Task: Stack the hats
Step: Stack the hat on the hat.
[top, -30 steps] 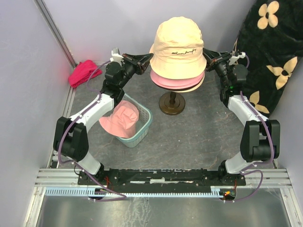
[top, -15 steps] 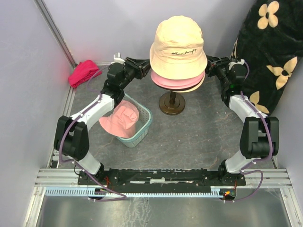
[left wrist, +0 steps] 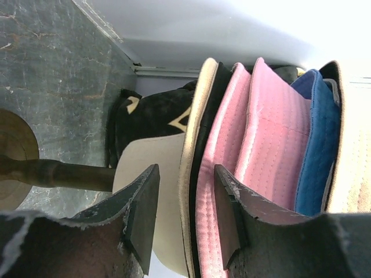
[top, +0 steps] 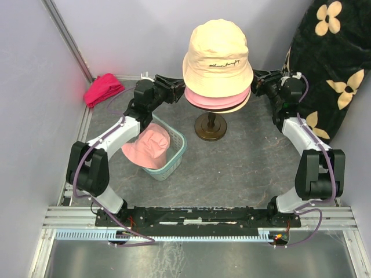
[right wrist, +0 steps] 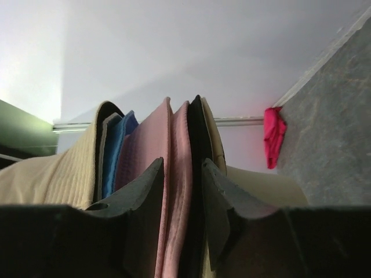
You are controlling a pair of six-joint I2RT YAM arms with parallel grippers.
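A beige hat (top: 217, 52) tops the stack of hats on the mannequin head, with pink brims (top: 217, 99) under it. Another pink hat (top: 149, 145) lies in the basket. My left gripper (top: 178, 87) is at the stack's left edge and my right gripper (top: 257, 83) at its right edge. In the left wrist view the open gripper (left wrist: 185, 174) straddles the lowest beige and black brims, with the pink (left wrist: 272, 139) and blue (left wrist: 319, 133) brims beside it. In the right wrist view the open gripper (right wrist: 182, 168) straddles the pink (right wrist: 151, 139) and black (right wrist: 196, 127) brims.
The mannequin's dark stand (top: 210, 127) is at the table's middle back. A teal basket (top: 177, 152) stands left of it. A magenta cloth bundle (top: 103, 88) lies at the back left. A black floral fabric (top: 336, 63) hangs at the right wall.
The beige hat is still on the stack. Both grippers have let go of its brim and moved lower, level with the lower brims.
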